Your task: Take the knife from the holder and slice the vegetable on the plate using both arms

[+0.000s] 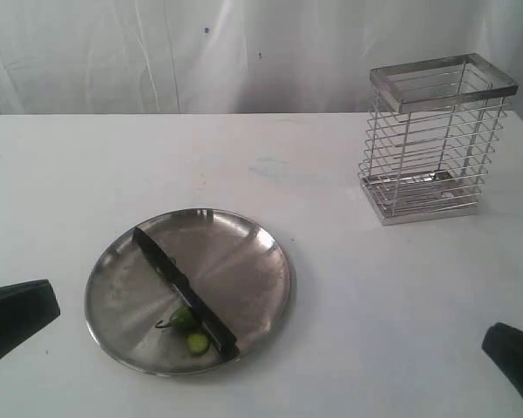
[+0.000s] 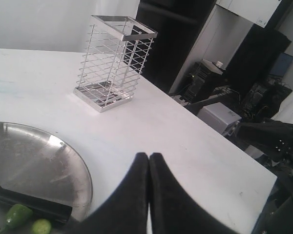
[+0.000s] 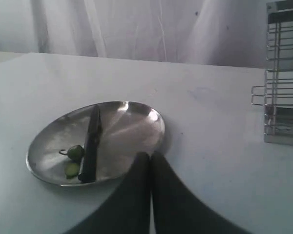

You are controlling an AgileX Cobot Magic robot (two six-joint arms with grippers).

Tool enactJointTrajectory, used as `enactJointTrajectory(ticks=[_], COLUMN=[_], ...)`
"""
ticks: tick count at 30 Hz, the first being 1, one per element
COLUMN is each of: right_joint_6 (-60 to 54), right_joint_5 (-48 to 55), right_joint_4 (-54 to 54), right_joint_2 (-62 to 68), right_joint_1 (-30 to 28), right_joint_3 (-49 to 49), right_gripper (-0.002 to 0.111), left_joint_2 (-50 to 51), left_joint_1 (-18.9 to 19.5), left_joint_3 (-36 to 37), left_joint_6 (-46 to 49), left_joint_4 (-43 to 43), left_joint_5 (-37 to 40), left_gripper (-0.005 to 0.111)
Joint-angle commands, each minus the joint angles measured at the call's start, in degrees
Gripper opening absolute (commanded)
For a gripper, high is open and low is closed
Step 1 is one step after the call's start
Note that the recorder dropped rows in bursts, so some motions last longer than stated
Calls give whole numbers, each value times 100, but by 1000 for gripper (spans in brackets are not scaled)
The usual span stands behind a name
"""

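The knife [image 1: 183, 292] lies flat across the steel plate [image 1: 244, 252], black and slim, reaching from the plate's far left to its near rim. Beside its near end sits the green vegetable [image 1: 182, 318] with a cut-off slice [image 1: 198, 343] next to it. The wire holder [image 1: 436, 139] stands upright at the back right, nothing in it. My left gripper [image 2: 149, 156] is shut and holds nothing, near the table's front left, apart from the plate [image 2: 63, 161]. My right gripper [image 3: 150, 156] is shut too, holding nothing, at the front right, short of the plate [image 3: 136, 126]; the knife [image 3: 90, 146] and vegetable [image 3: 76, 152] show beyond it.
A white table [image 1: 331, 313] carries everything, with a white curtain behind. Off the table's right side, the left wrist view shows dark equipment and cables [image 2: 263, 136]. The holder [image 2: 112, 63] stands near that table edge.
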State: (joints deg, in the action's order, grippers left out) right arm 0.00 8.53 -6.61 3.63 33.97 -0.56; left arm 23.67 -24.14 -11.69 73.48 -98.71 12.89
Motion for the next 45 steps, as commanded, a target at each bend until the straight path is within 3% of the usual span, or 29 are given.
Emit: enactJointTrajectory(ticks=[1, 5, 25, 30, 33, 37, 39, 40, 45], right_joint_6=[0, 0, 0, 0, 0, 0, 0, 0, 0], right_joint_5=[452, 1036, 1072, 1072, 1072, 1072, 1072, 1072, 1072], right_joint_4=[121, 123, 110, 110, 110, 110, 110, 110, 110], right_joint_2=[-363, -363, -363, -363, -363, -363, -363, -363, -363], right_joint_1=[-304, -335, -335, -335, -335, -335, -335, -335, -335], right_joint_3=[56, 56, 56, 56, 56, 56, 56, 56, 56], right_gripper=[0, 0, 0, 0, 0, 0, 0, 0, 0], left_joint_2=[-31, -31, -31, -439, -651, -956, -1118, -1219, -1856], left_joint_1=[9, 9, 9, 9, 9, 9, 9, 9, 9], left_joint_3=[27, 27, 38, 163, 212, 231, 241, 270, 769], left_joint_6=[-6, -6, -6, -143, -1794, -6130, -7702, -8049, -7861], left_joint_4=[-64, -64, -64, 506, 2128, 6359, 7811, 8118, 8168], left_joint_5=[62, 62, 62, -239, -440, -96, 210, 336, -281], left_gripper=[0, 0, 0, 0, 0, 0, 0, 0, 0])
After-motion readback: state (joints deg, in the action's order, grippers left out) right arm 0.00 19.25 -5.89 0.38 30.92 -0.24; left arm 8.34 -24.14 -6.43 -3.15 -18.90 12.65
